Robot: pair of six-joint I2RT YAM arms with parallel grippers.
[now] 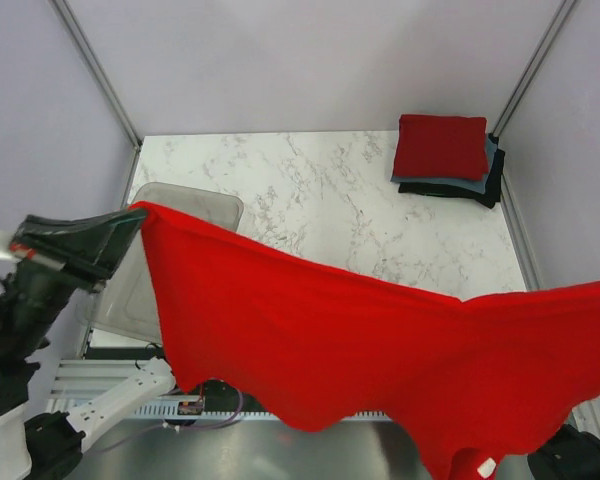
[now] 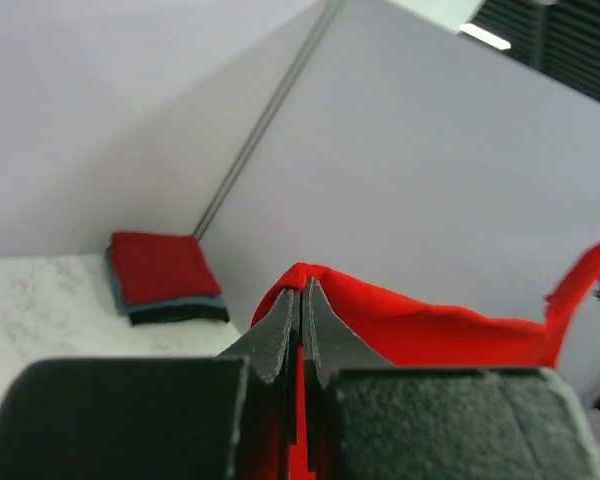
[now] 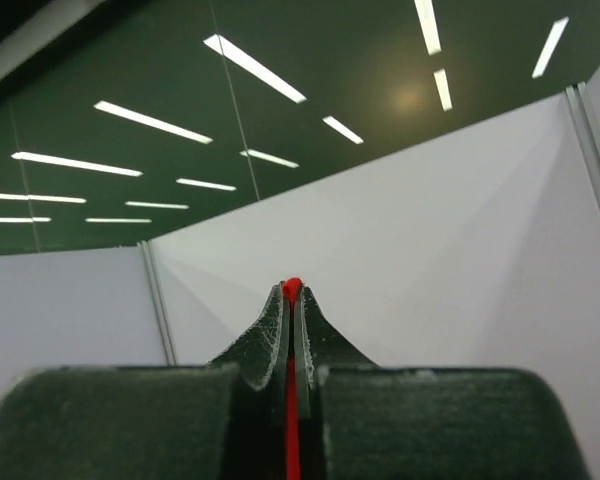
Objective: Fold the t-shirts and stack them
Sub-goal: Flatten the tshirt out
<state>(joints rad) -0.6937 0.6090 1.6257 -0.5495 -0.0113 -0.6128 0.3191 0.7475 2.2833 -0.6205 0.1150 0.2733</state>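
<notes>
A bright red t-shirt [image 1: 320, 340] hangs stretched in the air between my two grippers, above the near table edge, with a small white label [image 1: 486, 468] at its lower edge. My left gripper [image 1: 135, 222] is shut on its left corner, seen pinched in the left wrist view [image 2: 302, 290]. My right gripper is out of the top view past the right edge; in the right wrist view [image 3: 292, 292] it is shut on a thin red fold. A stack of folded tees [image 1: 445, 158], red over grey-blue over black, lies at the far right corner and shows in the left wrist view [image 2: 165, 278].
A clear grey plastic bin [image 1: 140, 270] stands at the left table edge, partly behind the hanging shirt. The white marble table [image 1: 330, 200] has grey walls around it. The arm bases sit at the bottom.
</notes>
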